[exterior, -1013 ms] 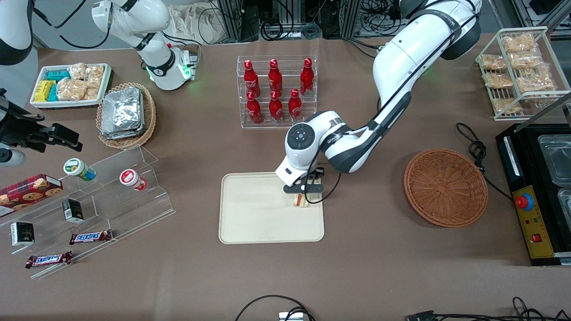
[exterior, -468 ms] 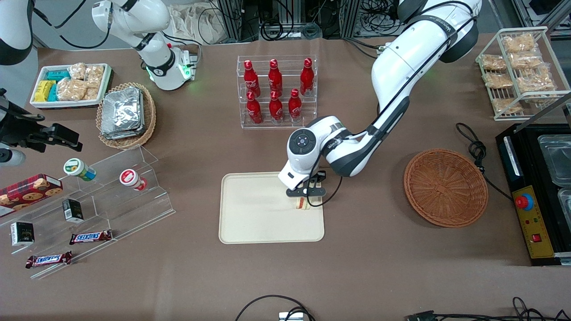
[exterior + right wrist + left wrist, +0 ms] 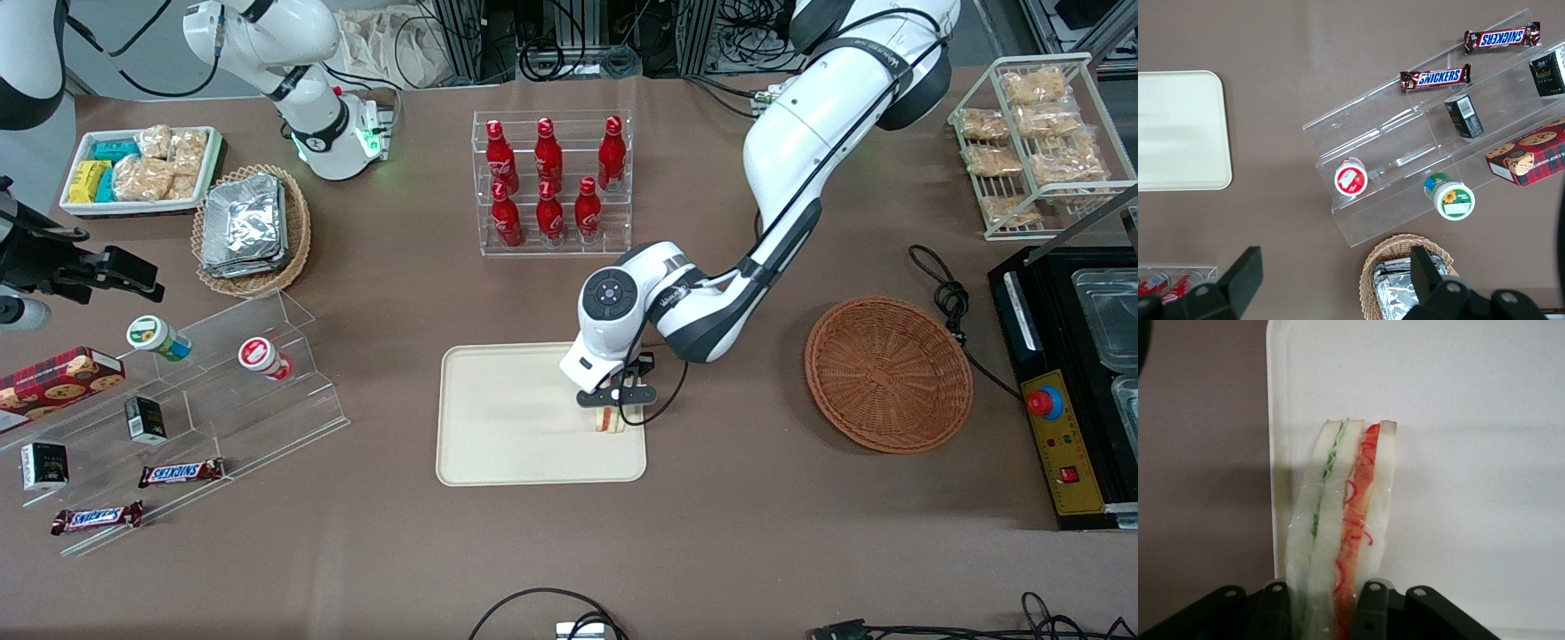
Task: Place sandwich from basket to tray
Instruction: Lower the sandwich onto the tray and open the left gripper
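Since a second ago the gripper (image 3: pixel 615 402) has shifted slightly toward the working arm's end of the tray (image 3: pixel 498 444) and a bit nearer the front camera, sandwich (image 3: pixel 609 420) still in its fingers. Front view: sandwich sits just under the gripper, at the tray's edge nearest the basket (image 3: pixel 887 373), mostly hidden by the wrist; basket has nothing in it and lies well apart toward the working arm's end. Can't tell from here whether the sandwich touches the tray surface. Left wrist view: gripper (image 3: pixel 1323 613) is clamped on the sandwich (image 3: pixel 1341 520), one finger (image 3: pixel 1275 610) on each bread face. Wrapped in clear film, three pale bread slices, green filling in one gap, red-orange in the other, layered edge facing the camera. Long axis runs straight out from the fingers, parallel to the tray (image 3: pixel 1458 400) rim just beside it, tapering away from the gripper. Right wrist view: only a bare corner of the tray (image 3: pixel 1178 133) shows, no sandwich visible.
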Available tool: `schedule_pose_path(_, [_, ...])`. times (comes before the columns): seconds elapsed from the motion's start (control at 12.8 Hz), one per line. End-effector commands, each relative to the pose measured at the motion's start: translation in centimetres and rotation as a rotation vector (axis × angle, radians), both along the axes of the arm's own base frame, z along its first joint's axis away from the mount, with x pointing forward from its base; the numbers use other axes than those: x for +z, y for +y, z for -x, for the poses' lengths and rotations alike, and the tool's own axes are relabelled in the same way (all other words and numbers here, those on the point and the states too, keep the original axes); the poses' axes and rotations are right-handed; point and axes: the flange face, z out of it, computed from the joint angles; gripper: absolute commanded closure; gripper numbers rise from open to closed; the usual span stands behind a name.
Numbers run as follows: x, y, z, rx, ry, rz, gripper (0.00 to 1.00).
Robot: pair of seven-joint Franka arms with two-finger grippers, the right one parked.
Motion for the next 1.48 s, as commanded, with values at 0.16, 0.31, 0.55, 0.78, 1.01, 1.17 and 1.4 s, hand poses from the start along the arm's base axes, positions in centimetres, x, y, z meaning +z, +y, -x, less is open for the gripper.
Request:
schedule_pose_path(0.16, [-0.2,-0.3,-0.9,0.02,-0.027,-0.01,0.0])
schedule_pose_path(0.31, [1.2,-0.2,-1.2,0.07,-0.045,-0.007,0.0])
schedule_pose_path(0.55, [6.7,1.3,-3.7,0.181,-0.093,0.01,0.0])
schedule_pose_path(0.78, [14.1,6.6,-7.6,0.305,-0.076,-0.045,0.0])
schedule_pose_path(1.01, [21.8,13.1,-9.7,0.382,-0.078,-0.052,0.0])
schedule_pose_path(1.17, [26.3,17.2,-9.8,0.39,-0.064,-0.042,0.0])
schedule_pose_path(1.4, [29.4,21.5,-9.7,0.366,-0.023,-0.043,0.0])
